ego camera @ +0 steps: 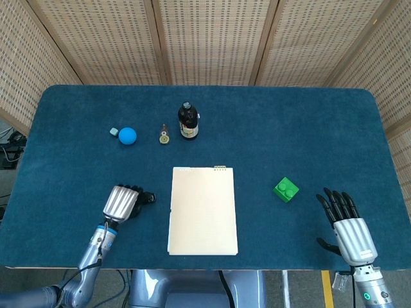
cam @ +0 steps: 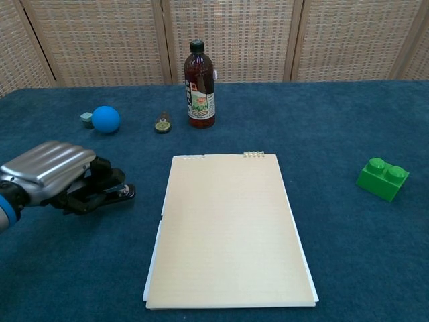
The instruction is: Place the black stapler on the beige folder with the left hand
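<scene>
Head view: the left hand (ego camera: 122, 203) is wrapped over the black stapler (ego camera: 146, 197), whose tip juts from the fingers, just left of the beige folder (ego camera: 203, 210) and not on it. The right hand (ego camera: 347, 231) lies spread and holding nothing at the near right of the blue bench (ego camera: 289, 135), nearer than a green brick (ego camera: 286, 189).

Chest view: the left hand (cam: 53, 176) grips the black stapler (cam: 107, 193) close above the bench (cam: 322, 121), beside the folder (cam: 228, 231). Behind stand a dark bottle (cam: 200, 84), a blue ball (cam: 106, 119) and a small round object (cam: 161, 124). The green brick (cam: 382, 178) sits right.
</scene>
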`<state>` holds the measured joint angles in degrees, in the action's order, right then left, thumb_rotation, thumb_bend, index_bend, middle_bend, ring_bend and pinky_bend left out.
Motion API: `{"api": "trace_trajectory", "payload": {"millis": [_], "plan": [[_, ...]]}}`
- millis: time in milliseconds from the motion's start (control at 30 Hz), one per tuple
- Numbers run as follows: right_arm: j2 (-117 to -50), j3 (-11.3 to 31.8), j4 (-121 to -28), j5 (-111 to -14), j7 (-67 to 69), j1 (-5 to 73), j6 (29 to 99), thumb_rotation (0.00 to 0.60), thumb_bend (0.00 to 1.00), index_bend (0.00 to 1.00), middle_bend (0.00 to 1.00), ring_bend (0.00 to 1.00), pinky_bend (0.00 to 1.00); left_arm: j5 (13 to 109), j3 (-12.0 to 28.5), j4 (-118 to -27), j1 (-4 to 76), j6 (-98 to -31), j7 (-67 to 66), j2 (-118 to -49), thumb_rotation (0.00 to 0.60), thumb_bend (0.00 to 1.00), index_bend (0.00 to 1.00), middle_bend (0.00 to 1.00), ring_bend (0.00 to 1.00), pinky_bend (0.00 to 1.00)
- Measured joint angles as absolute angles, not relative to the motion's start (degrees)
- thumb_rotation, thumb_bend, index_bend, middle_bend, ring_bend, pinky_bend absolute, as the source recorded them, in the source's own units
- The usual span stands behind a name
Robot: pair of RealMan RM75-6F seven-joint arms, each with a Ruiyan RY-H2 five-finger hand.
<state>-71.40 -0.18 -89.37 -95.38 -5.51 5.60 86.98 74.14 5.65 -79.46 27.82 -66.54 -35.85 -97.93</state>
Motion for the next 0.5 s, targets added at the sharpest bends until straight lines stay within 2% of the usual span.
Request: {"api": "trace_trajectory", "payload": {"millis": [267,500], "plan": [[-71.07,0.05,-89.49,-94.88,-4.35,5.59,86.97,0.600,0.13,0.00,0.00,0.00,0.00,75.26,8.47,-85.15,32.99,-64.00,-38.78,-95.56,0.600,0.65,0.83,0.55,0.55,0.54],[-70.78,0.25,-89.28,-94.22,-2.83,5.87,86.28,0.600,0.13,0.00,0.00,0.00,0.00,73.19,10.06,-85.46,37.21,-61.60,-45.92,-98.89,0.600,0.64,0.81,0.53,0.55,0.53]]}}
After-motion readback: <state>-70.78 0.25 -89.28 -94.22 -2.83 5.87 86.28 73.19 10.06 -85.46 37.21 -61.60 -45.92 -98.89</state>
